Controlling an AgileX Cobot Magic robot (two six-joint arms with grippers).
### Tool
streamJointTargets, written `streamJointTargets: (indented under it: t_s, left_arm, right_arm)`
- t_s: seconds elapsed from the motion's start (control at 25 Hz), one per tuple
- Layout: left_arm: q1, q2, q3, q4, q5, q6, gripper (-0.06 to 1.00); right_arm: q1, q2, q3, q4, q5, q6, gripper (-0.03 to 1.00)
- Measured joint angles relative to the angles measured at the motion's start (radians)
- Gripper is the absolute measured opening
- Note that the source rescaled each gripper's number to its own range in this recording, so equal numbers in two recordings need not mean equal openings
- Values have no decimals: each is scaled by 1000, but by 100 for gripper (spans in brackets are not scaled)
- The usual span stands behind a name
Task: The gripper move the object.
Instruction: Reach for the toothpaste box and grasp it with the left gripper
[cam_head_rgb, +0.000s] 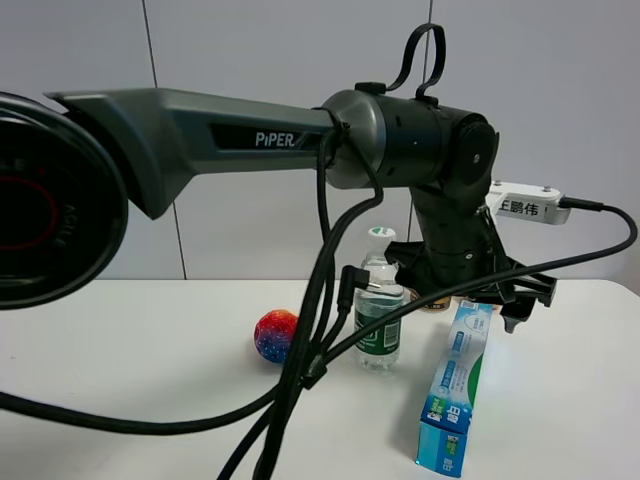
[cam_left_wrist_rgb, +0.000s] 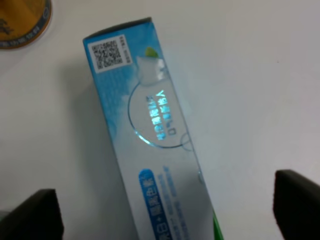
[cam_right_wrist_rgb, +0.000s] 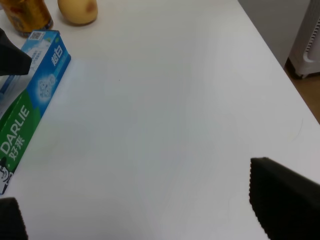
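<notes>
The object, a long light blue carton (cam_head_rgb: 455, 390) with green and white print, lies flat on the white table (cam_head_rgb: 150, 400), right of centre. It also shows in the left wrist view (cam_left_wrist_rgb: 150, 130) and the right wrist view (cam_right_wrist_rgb: 30, 105). The left gripper (cam_head_rgb: 478, 292), a black claw on the dark grey PiPER arm (cam_head_rgb: 230, 135), hovers over the carton's far end. In its wrist view the left gripper (cam_left_wrist_rgb: 167, 220) is open, with one finger (cam_left_wrist_rgb: 35, 215) on each side of the carton, not touching it. The right gripper (cam_right_wrist_rgb: 140, 200) is open and empty over bare table beside the carton.
A clear water bottle (cam_head_rgb: 378, 320) with a green label stands left of the carton. A multicoloured ball (cam_head_rgb: 276, 335) lies further left. A yellow can (cam_right_wrist_rgb: 27, 15) and a round yellowish object (cam_right_wrist_rgb: 77, 10) sit beyond the carton's far end. The table's right edge (cam_right_wrist_rgb: 280, 65) drops to the floor.
</notes>
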Motion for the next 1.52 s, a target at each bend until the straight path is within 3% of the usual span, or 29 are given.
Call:
streamJointTargets:
  t_s: [1.52]
  left_arm:
    - [-18, 101, 0, -40, 3, -5, 99]
  right_arm:
    - [0, 0, 0, 0, 0, 0, 100]
